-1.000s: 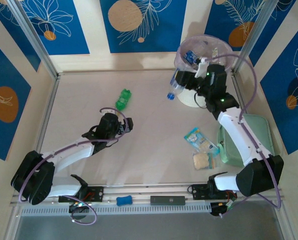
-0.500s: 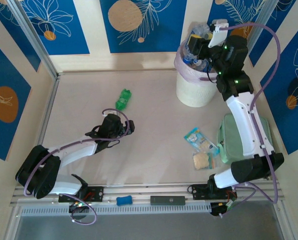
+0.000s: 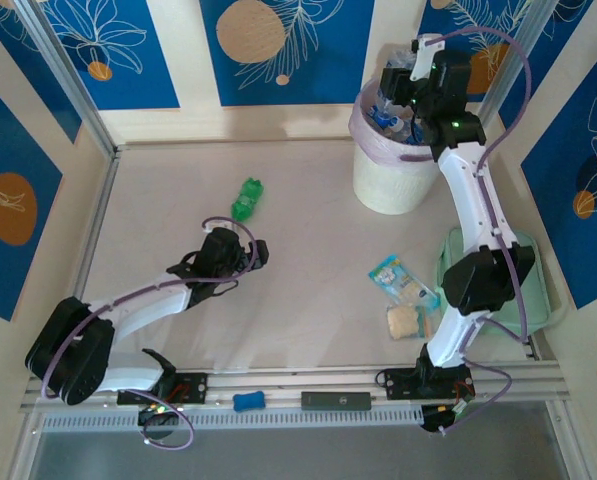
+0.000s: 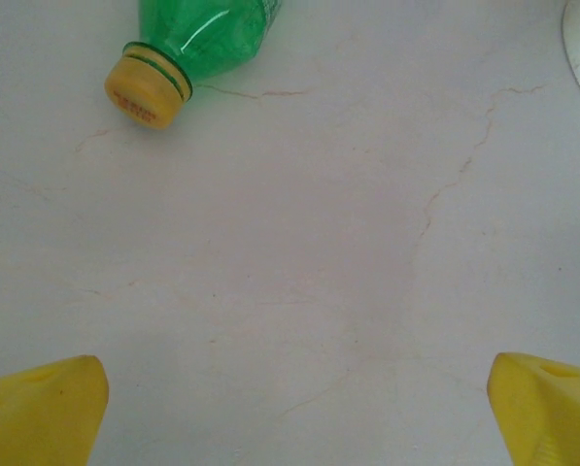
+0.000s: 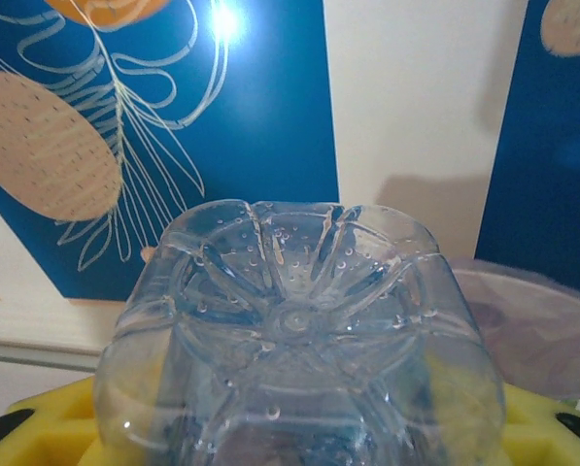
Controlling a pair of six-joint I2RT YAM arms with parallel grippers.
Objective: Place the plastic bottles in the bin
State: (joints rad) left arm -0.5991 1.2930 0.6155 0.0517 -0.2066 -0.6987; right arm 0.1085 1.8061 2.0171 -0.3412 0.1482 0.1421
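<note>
On the near right of the pale surface (image 3: 308, 230) lie a tan square piece (image 3: 403, 322), a blue-and-white snack packet (image 3: 396, 280) and a mint-green case (image 3: 538, 290). To the left, the left gripper (image 4: 294, 413) hangs low over the surface, spread wide and empty. Just beyond it a green bottle (image 4: 207, 34) with a yellow cap lies on its side. At the far right stands the white bin (image 3: 388, 180) with a lilac liner. Above its rim the right gripper (image 3: 406, 92) is closed around a clear bottle (image 5: 294, 330).
</note>
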